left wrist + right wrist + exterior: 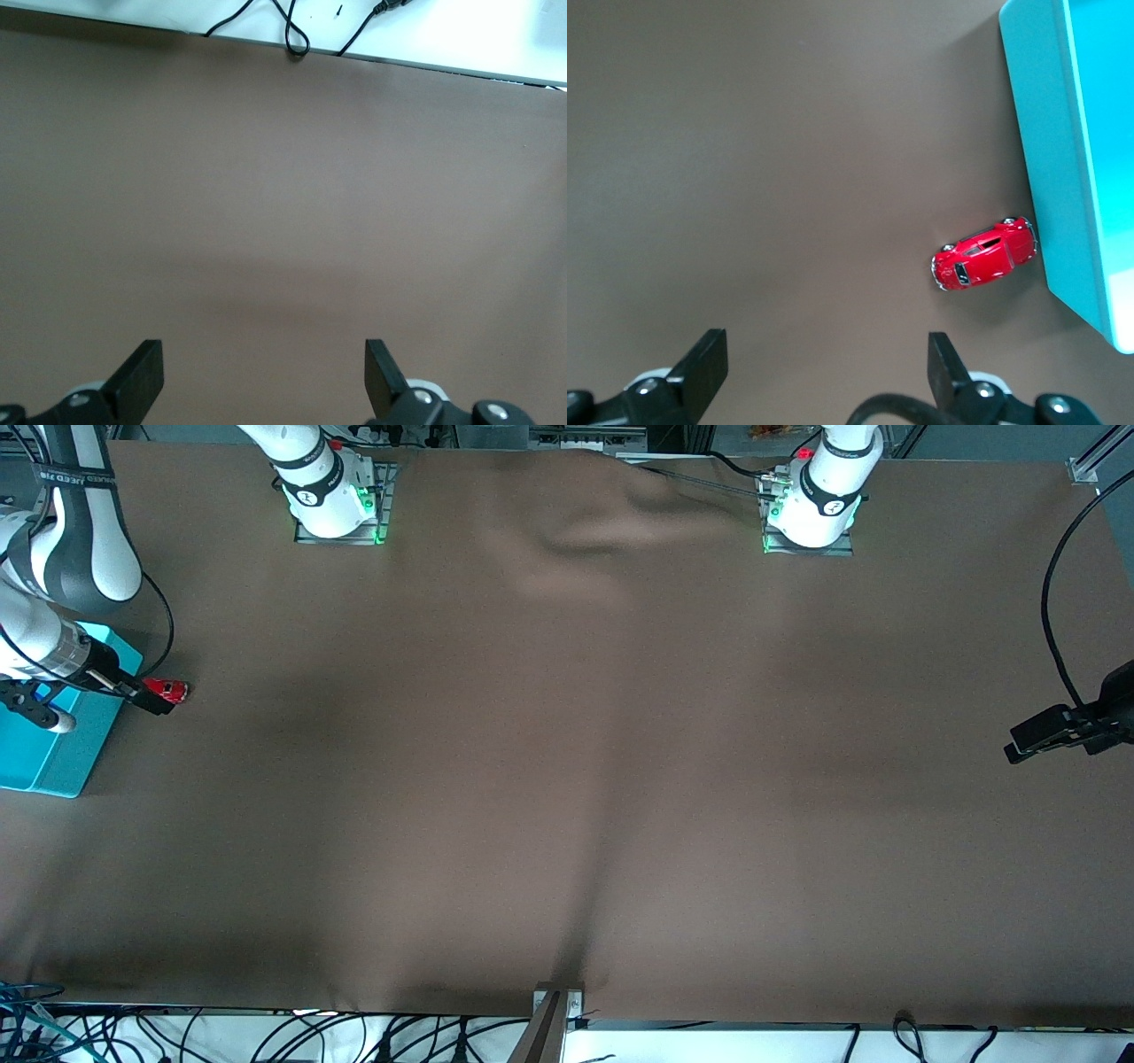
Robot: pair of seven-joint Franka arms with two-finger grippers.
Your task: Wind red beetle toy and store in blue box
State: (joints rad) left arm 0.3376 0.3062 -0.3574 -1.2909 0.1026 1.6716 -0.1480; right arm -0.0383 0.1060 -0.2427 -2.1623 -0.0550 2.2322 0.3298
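The red beetle toy lies on the brown cloth, close against the side wall of the blue box at the right arm's end of the table. In the right wrist view the toy sits beside the box's wall. My right gripper hovers low beside the toy. Its fingers are open and empty, and the toy is ahead of them and off to one side, not between them. My left gripper waits open and empty over bare cloth at the left arm's end.
The brown cloth has wrinkles near the arm bases. A black cable loops over the table at the left arm's end. A metal bracket and loose cables lie along the table edge nearest the front camera.
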